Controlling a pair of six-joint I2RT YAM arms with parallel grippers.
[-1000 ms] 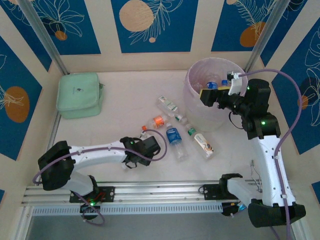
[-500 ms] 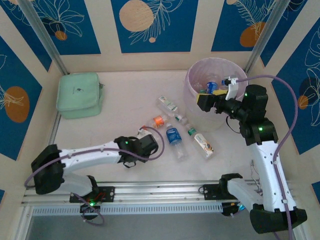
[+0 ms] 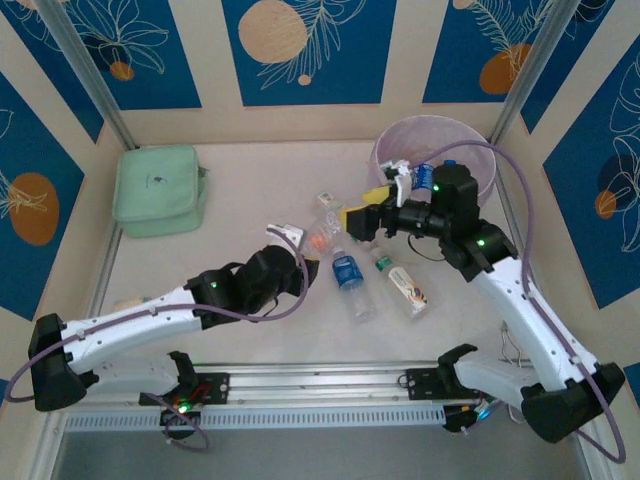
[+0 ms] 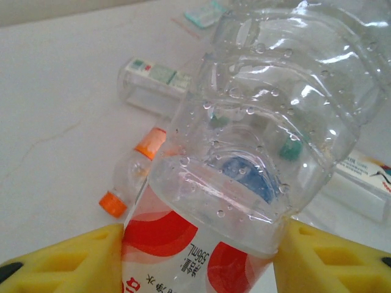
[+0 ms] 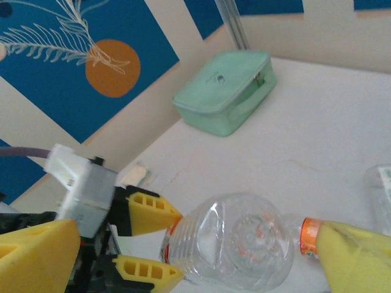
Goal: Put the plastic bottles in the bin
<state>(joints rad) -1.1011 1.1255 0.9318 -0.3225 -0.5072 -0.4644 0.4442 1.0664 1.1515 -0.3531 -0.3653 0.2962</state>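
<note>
Pale surface [image 3: 230, 200] inside blue-patterned walls [image 3: 300, 50] | left end effector [image 4: 195, 262] clenched on red-label bottle [image 4: 256, 122] mid-surface | right end effector [image 3: 360, 218] released, just beside it | bin [image 3: 460, 125] at far right corner

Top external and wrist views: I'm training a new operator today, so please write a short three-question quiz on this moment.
1. True or false: the left gripper grips a clear plastic bottle with a red label.
2. Where does the mint-green square soft pouch lie? A in the tub; B at the far left of the white table; C between the arm bases.
3. Fill in: the jaws of the right gripper stand ____.
Key: 1 true; 2 B; 3 open.
</note>
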